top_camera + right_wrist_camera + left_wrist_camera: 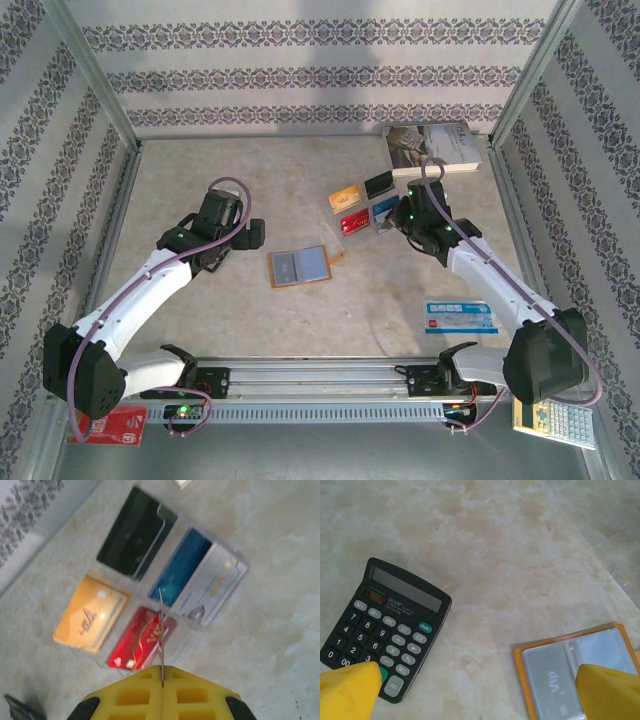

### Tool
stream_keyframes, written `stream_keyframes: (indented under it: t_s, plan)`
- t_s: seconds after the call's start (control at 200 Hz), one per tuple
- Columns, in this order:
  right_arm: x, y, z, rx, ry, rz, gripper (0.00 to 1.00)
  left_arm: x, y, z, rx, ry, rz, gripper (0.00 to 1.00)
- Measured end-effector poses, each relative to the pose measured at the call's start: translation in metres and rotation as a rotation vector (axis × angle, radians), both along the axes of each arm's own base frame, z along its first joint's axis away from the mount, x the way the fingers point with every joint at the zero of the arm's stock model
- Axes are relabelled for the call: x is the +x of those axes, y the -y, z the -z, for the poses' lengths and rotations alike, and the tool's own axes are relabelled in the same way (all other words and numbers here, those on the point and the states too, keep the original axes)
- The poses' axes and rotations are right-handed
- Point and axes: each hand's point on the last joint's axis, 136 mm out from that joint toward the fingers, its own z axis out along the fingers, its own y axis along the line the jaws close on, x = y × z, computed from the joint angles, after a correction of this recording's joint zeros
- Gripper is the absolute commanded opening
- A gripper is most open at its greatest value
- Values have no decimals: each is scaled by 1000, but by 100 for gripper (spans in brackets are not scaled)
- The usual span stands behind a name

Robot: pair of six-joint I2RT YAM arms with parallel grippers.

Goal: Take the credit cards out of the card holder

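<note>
The card holder (300,266) lies open on the table's middle, orange-edged with a grey lining. A silver VIP card (552,680) sits in its left pocket. My left gripper (482,682) hangs open, one yellow fingertip (350,690) over a black calculator's corner and the other over the card holder (525,680). My right gripper (162,680) is shut on a thin credit card (161,630) seen edge-on. It hovers above a clear tray (360,205) holding black (131,532), blue (182,565), silver (212,585), orange (90,617) and red (140,640) cards.
The black calculator (390,625) lies left of the card holder. A book (432,147) rests at the back right by the wall. A blue-and-white card (458,317) lies near the right arm. A beige calculator (553,420) and a red packet (110,425) sit past the front rail.
</note>
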Motion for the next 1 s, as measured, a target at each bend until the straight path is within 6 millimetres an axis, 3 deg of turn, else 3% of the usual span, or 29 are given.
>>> stream_keyframes:
  t_s: [0.22,0.43,0.999]
  plan:
    - [49,0,-25,35,9,123,0,2,-7,0,12,2,-10,100]
    - [84,-8,-13,86,-37,209,0,2,-10,1,13,0,-20,100]
    - [120,-3,9,128,-109,426,0,3,-18,5,17,-10,-44,100]
